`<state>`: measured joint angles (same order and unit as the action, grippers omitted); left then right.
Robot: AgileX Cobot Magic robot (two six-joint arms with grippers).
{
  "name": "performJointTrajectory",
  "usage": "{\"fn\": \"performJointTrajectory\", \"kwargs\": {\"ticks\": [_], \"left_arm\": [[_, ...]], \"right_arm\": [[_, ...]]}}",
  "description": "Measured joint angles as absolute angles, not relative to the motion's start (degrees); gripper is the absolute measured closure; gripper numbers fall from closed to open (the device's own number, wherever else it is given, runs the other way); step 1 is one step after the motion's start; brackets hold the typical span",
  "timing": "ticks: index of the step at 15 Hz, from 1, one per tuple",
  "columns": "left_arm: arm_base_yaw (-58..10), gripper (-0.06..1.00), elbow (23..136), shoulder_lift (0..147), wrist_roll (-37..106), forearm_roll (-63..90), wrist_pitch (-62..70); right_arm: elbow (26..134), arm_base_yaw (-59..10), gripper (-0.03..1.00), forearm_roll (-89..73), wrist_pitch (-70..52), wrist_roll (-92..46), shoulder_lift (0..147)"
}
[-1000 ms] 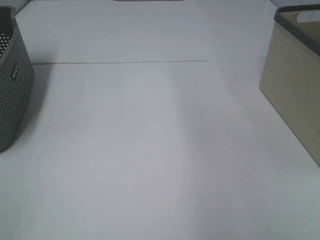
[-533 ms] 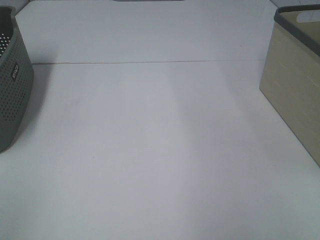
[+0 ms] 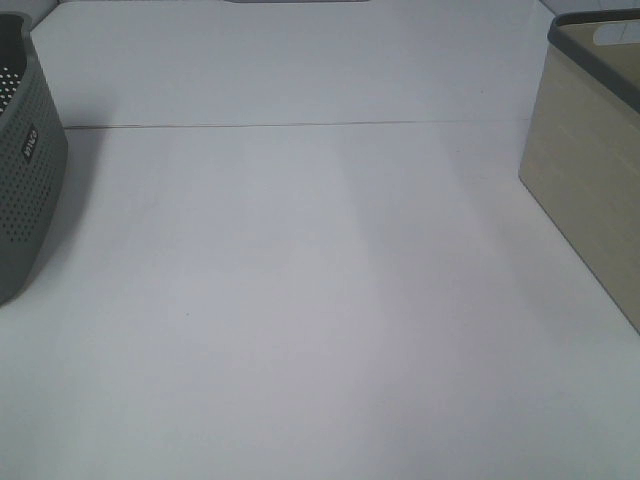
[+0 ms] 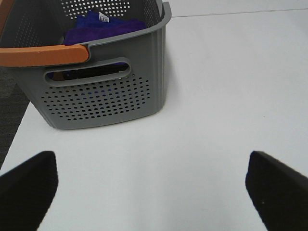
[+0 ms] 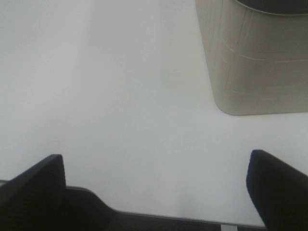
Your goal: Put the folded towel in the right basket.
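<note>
A purple folded towel [image 4: 103, 26] lies inside the grey perforated basket [image 4: 103, 96] with an orange handle; the basket also shows at the left edge of the exterior high view [image 3: 25, 170]. The beige right basket [image 3: 590, 170] stands at the right edge and shows in the right wrist view [image 5: 255, 62]. My left gripper [image 4: 151, 187] is open and empty above the table, short of the grey basket. My right gripper [image 5: 156, 187] is open and empty above the table, short of the beige basket. Neither gripper shows in the exterior high view.
The white table [image 3: 320, 300] spans the space between the two baskets, with a seam line [image 3: 300, 125] across its far part. The table's edge and dark floor show beside the grey basket [image 4: 9, 106].
</note>
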<state>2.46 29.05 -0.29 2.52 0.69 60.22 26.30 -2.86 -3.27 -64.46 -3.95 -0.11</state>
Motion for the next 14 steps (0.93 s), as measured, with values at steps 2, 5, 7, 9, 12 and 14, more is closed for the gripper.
{"fn": "performJointTrajectory", "kwargs": {"ticks": [2, 5, 7, 9, 12, 14], "left_arm": [[2.46, -0.05, 29.05, -0.29, 2.52, 0.69, 60.22], [2.46, -0.05, 29.05, -0.29, 2.52, 0.69, 60.22], [2.46, -0.05, 29.05, -0.29, 2.52, 0.69, 60.22], [2.46, -0.05, 29.05, -0.29, 2.52, 0.69, 60.22], [2.46, -0.05, 29.05, -0.29, 2.52, 0.69, 60.22], [2.46, -0.05, 29.05, -0.29, 2.52, 0.69, 60.22]], "right_arm": [[26.01, -2.86, -0.01, -3.61, -64.0, -3.95, -0.17], [26.01, -2.86, -0.01, -3.61, -63.94, -3.95, -0.17], [26.01, -2.86, -0.01, -3.72, -63.94, -3.95, -0.17], [26.01, -2.86, -0.01, -3.84, -63.77, -3.95, -0.17], [26.01, -2.86, -0.01, -3.84, -63.54, -3.95, -0.17], [26.01, -2.86, -0.01, -3.84, -63.54, -3.95, -0.17]]}}
